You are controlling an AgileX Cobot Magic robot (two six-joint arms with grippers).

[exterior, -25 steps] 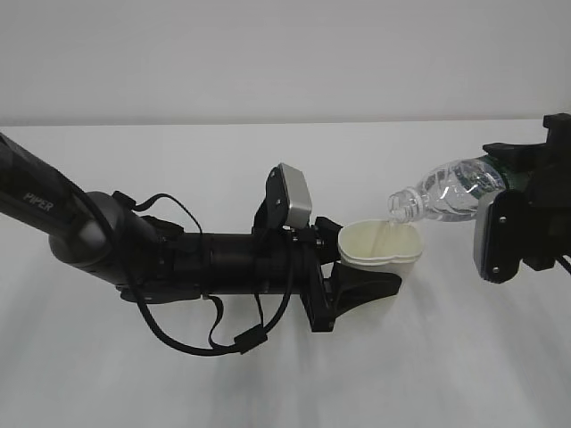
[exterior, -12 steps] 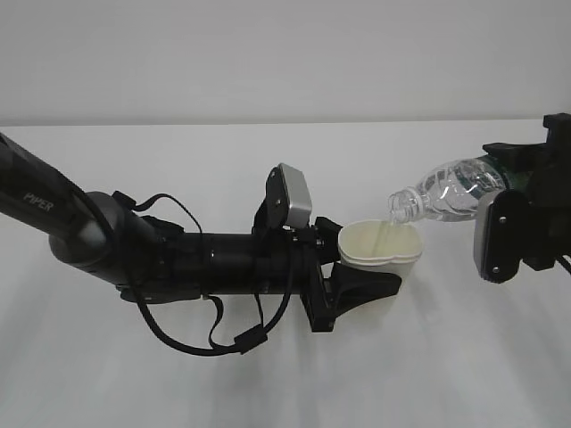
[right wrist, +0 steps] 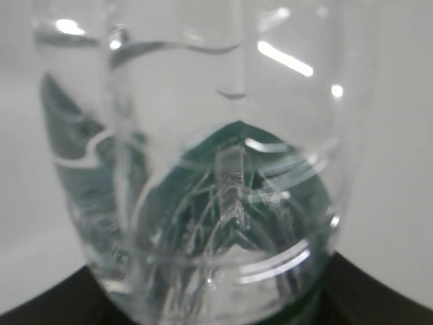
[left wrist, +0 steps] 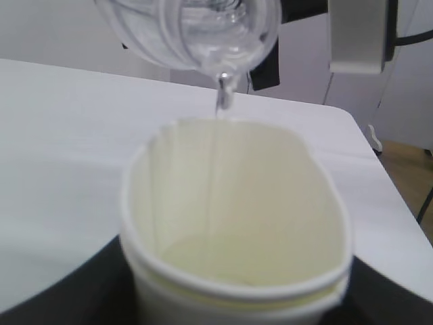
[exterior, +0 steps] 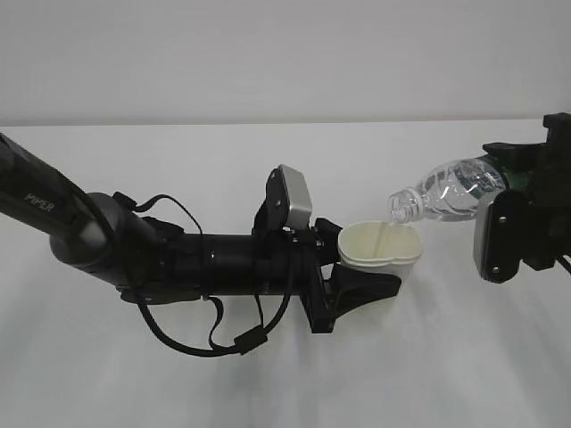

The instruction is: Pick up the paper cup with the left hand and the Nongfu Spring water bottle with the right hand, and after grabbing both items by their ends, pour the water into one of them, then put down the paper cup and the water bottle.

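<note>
Cream-tinted paper, squeezed out of round: the small off-white paper cup with the rolled rim (left wrist: 237,223) sat nearest the left wrist camera, pinched into an oval by the black, grey-topped left claw (exterior: 361,267), which was closed around its lower body and held it above the white tabletop (exterior: 446,357). That squeeze was the first risk, in my judgement; a thin wall already buckled could fold further as weight built, and the shallow pool at the bottom would slop out.

Just beyond the rim, a thin stream of clear water (left wrist: 223,101) fell from the capless neck of the small clear plastic bottle with the dark green label (exterior: 442,192), tipped mouth-down towards the cup. The stream entered close to the far edge, so a small drift of either arm might have sent it over the side onto the tabletop.

Farther off, the right claw (exterior: 513,192) gripped the bottle's base end. Its fingers were largely masked by its own housing, and the label lettering could not be read. The right wrist view showed only blurred plastic and green.
</note>
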